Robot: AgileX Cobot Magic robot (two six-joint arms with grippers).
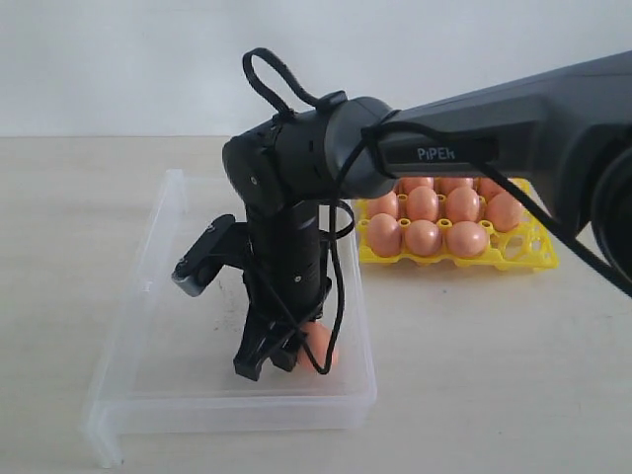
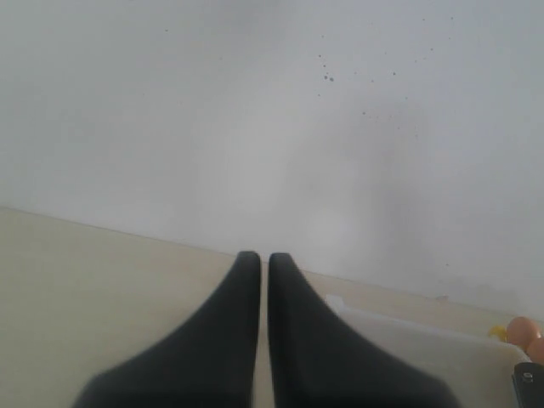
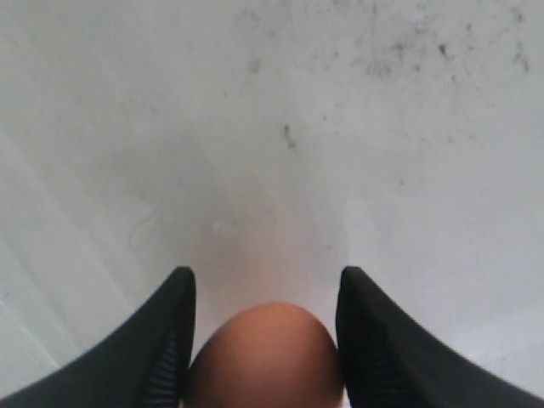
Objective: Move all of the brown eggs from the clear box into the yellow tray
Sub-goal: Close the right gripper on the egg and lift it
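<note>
One brown egg (image 1: 322,348) lies on the floor of the clear box (image 1: 168,326), near its front right corner. My right gripper (image 1: 269,365) reaches down into the box and is open around this egg. In the right wrist view the egg (image 3: 263,357) sits between the two black fingers (image 3: 170,340), with the right gripper's (image 3: 266,274) tips past it. The yellow tray (image 1: 515,259) stands behind and to the right of the box, holding several brown eggs (image 1: 425,237). My left gripper (image 2: 257,257) is shut on nothing and hangs above the table.
The right arm (image 1: 494,128) stretches across from the right, over the tray. A cable (image 1: 339,296) loops down beside the wrist. In the left wrist view a corner of the box (image 2: 399,340) and eggs (image 2: 527,331) show at the edge, with a white wall behind.
</note>
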